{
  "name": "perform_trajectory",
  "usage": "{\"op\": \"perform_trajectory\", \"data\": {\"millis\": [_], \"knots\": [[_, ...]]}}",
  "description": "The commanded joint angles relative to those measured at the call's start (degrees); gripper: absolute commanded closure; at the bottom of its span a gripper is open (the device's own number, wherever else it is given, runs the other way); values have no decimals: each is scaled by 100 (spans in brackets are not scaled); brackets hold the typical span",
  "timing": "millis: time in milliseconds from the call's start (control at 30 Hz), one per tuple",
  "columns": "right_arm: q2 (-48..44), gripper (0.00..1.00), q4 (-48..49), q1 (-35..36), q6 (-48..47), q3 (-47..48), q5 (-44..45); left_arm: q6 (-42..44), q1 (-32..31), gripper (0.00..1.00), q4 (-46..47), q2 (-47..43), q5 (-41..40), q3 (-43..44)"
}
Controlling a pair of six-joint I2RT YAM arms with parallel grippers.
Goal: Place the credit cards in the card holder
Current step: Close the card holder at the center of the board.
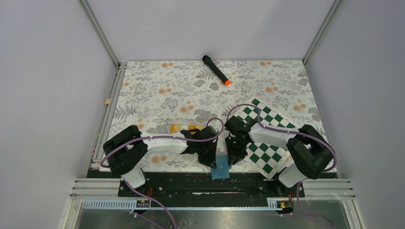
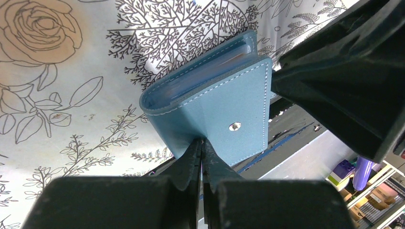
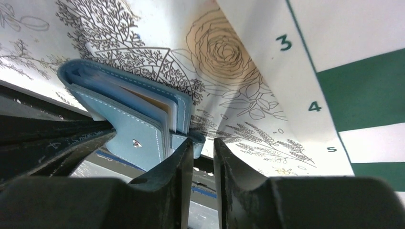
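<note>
- Top external view: the small blue folding card holder of soft material [image 1: 220, 169] sits at the near edge of the floral-printed tablecloth [image 1: 157, 81], midway between the two arms, with its near part reaching past the cloth edge over the dark base rail.
- Left wrist view: the left gripper [image 2: 201, 145] has its two fingers pressed together on the lower edge of the card holder's outer cover, just left of and below the metal snap stud [image 2: 234, 126]. The fold of the holder points up and left, away from the fingers.
- Right wrist view: the right gripper [image 3: 204, 145] has its fingers a narrow gap apart. The holder's small snap tab [image 3: 195, 138] lies right at the fingertips, against the left one, but I cannot tell whether it is pinched.
- The holder stands slightly open there, its clear inner sleeves fanned out, with the body of the holder left of the right gripper.
- Two small flat orange-yellow credit cards [image 1: 175, 128] [image 1: 193, 127] lie side by side on the cloth beyond the left arm, apart from the holder.
- A green-and-white folded chessboard [image 1: 267, 119] lies to the right of the holder, partly under the right arm.
- A black cylinder with an orange tip [image 1: 215, 69] lies near the far edge, well apart from everything else.
</note>
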Motion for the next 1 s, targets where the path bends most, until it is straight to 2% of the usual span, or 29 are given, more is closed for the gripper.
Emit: {"op": "perform_trajectory", "data": {"millis": [0, 233, 467, 967], "knots": [[74, 73, -82, -60, 92, 242, 455, 211, -64, 100, -212, 308, -643, -116], [265, 76, -60, -225, 13, 398, 350, 211, -64, 100, -212, 346, -636, -112], [747, 77, -27, -199, -291, 421, -123, 195, -63, 100, -204, 358, -643, -123], [648, 78, -709, -34, -707, 252, -291, 191, -60, 100, -230, 490, -657, -52]]}}
